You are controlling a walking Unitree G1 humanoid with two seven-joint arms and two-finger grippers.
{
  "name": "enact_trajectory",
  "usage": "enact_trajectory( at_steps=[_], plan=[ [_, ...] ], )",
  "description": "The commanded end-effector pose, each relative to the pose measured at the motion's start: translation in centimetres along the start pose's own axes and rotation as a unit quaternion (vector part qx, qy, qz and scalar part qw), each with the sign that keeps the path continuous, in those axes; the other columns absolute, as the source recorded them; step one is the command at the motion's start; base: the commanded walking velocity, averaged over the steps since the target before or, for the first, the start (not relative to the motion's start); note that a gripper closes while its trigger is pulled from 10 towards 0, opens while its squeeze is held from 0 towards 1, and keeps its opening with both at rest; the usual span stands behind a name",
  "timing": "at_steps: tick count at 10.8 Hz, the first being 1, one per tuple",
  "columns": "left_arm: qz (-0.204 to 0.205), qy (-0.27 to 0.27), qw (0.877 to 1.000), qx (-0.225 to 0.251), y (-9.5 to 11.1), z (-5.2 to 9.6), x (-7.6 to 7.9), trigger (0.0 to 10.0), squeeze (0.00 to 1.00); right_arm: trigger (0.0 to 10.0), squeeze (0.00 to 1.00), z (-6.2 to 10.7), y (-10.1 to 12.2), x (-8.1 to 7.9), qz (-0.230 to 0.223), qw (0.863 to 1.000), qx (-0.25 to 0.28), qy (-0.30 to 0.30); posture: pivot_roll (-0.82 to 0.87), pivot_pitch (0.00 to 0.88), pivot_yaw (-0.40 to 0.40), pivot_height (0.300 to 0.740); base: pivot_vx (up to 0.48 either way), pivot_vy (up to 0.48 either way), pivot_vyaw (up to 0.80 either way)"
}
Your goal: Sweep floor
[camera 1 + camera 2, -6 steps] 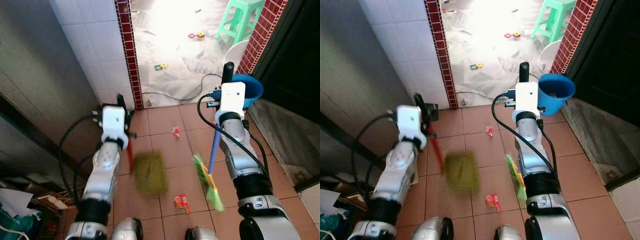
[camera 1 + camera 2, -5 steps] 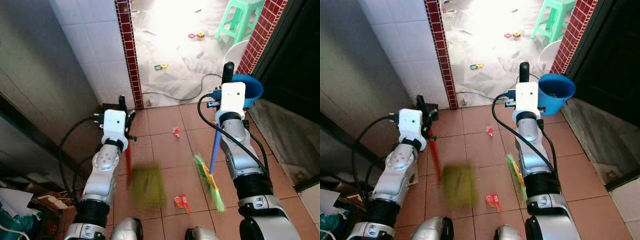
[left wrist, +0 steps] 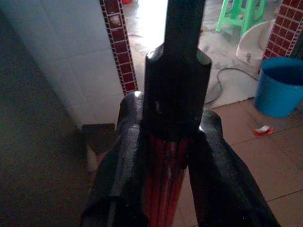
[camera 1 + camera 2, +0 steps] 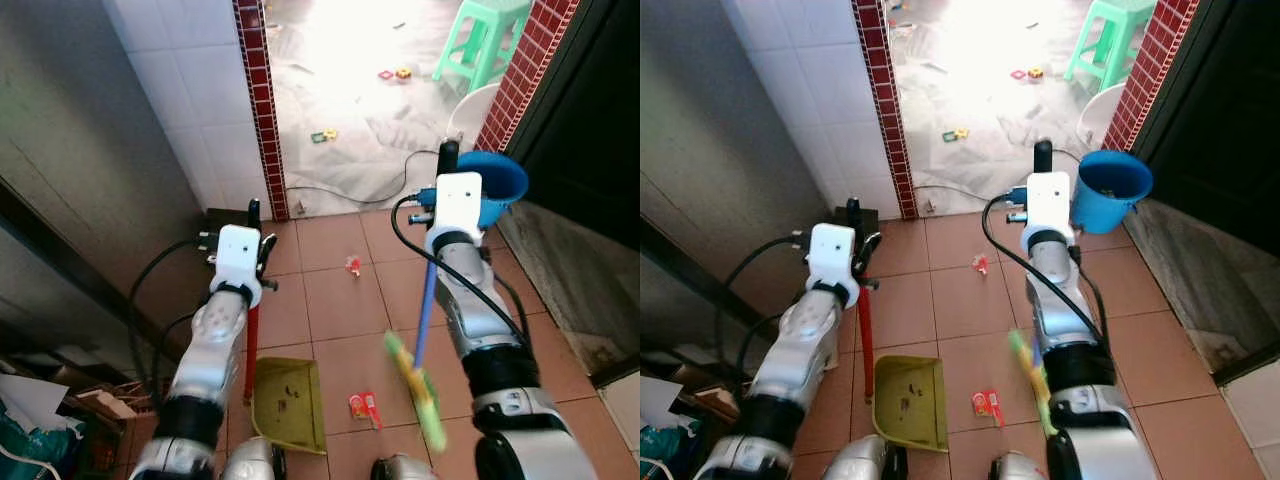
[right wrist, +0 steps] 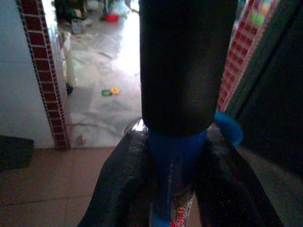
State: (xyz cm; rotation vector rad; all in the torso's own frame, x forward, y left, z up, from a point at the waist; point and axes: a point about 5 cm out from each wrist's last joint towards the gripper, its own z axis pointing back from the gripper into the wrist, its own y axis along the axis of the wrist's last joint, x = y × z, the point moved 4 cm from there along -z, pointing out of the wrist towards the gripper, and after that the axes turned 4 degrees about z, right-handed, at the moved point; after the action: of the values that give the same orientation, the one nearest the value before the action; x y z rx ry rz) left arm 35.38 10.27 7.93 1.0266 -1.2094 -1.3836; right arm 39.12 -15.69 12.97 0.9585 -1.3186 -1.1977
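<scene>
Red-and-white wrapper scrap (image 4: 364,406) on terracotta floor tiles (image 4: 340,300), between olive plastic dustpan (image 4: 288,403) and green-bristled, blue-handled broom (image 4: 418,386)
Left of broom head, right of dustpan mouth; leftward stroke indicated. Left gripper (image 3: 163,156) clamped on red dustpan handle (image 4: 251,340); right gripper (image 5: 171,163) clamped on broom handle. Second scrap (image 4: 352,264) farther ahead

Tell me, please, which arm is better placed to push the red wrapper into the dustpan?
The right. Its gripper holds the broom, whose green bristles hang just right of the red wrapper; the dustpan, held upright by the left gripper, lies just left of it.
</scene>
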Motion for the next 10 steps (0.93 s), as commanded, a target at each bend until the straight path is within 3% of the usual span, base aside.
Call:
enact_trajectory(
  at_steps=[1, 2, 3, 5, 6, 7, 8, 9, 10],
  plan=[
    [0.034, -0.007, 0.998, -0.048, -2.3, 0.1, 0.9, 10.0, 0.00, 10.0, 0.00, -0.3, -0.2, -0.3, -0.056, 0.998, -0.028, 0.003, -0.03, 0.061, 0.042, 0.740, 0.000, 0.000, 0.00],
    [0.048, -0.012, 0.996, -0.072, -3.0, 0.0, 1.5, 10.0, 0.00, 10.0, 0.00, -0.4, 0.3, -0.6, -0.085, 0.996, -0.022, 0.011, -0.03, 0.061, 0.044, 0.740, 0.000, 0.000, 0.00],
    [0.061, -0.015, 0.994, -0.088, -3.6, -0.2, 1.9, 10.0, 0.00, 10.0, 0.00, -0.4, 0.6, -1.3, -0.164, 0.986, -0.034, 0.019, -0.03, 0.061, 0.043, 0.740, 0.000, 0.000, 0.00],
    [0.067, -0.014, 0.993, -0.093, -3.7, -0.3, 2.1, 10.0, 0.00, 10.0, 0.00, -0.5, 1.9, -2.1, -0.255, 0.966, -0.026, 0.040, -0.03, 0.064, 0.042, 0.740, 0.000, 0.000, 0.00],
    [0.080, -0.005, 0.992, -0.098, -4.0, -0.3, 1.8, 10.0, 0.00, 10.0, 0.00, -0.5, 4.1, -3.2, -0.344, 0.935, -0.009, 0.087, -0.02, 0.067, 0.038, 0.740, 0.000, 0.000, 0.00],
    [0.084, -0.001, 0.992, -0.098, -4.1, -0.3, 1.7, 10.0, 0.00, 10.0, 0.00, -0.5, 4.9, -3.5, -0.327, 0.939, 0.004, 0.105, -0.02, 0.067, 0.038, 0.740, 0.000, 0.000, 0.00],
    [0.084, -0.002, 0.992, -0.096, -4.0, -0.3, 1.7, 10.0, 0.00, 10.0, 0.00, -0.5, 5.9, -3.8, -0.276, 0.953, 0.028, 0.124, -0.02, 0.070, 0.036, 0.740, 0.000, 0.000, 0.00],
    [0.051, 0.007, 0.996, -0.073, -3.1, -0.5, 1.2, 10.0, 0.00, 10.0, 0.00, 0.3, 8.4, -4.5, -0.133, 0.969, 0.117, 0.173, -0.03, 0.072, 0.039, 0.740, 0.000, 0.000, 0.00],
    [0.035, 0.008, 0.997, -0.063, -2.6, -0.6, 1.1, 10.0, 0.00, 10.0, 0.00, 0.6, 8.7, -4.4, -0.093, 0.969, 0.137, 0.183, -0.03, 0.072, 0.039, 0.740, 0.000, 0.000, 0.00]
  ],
)
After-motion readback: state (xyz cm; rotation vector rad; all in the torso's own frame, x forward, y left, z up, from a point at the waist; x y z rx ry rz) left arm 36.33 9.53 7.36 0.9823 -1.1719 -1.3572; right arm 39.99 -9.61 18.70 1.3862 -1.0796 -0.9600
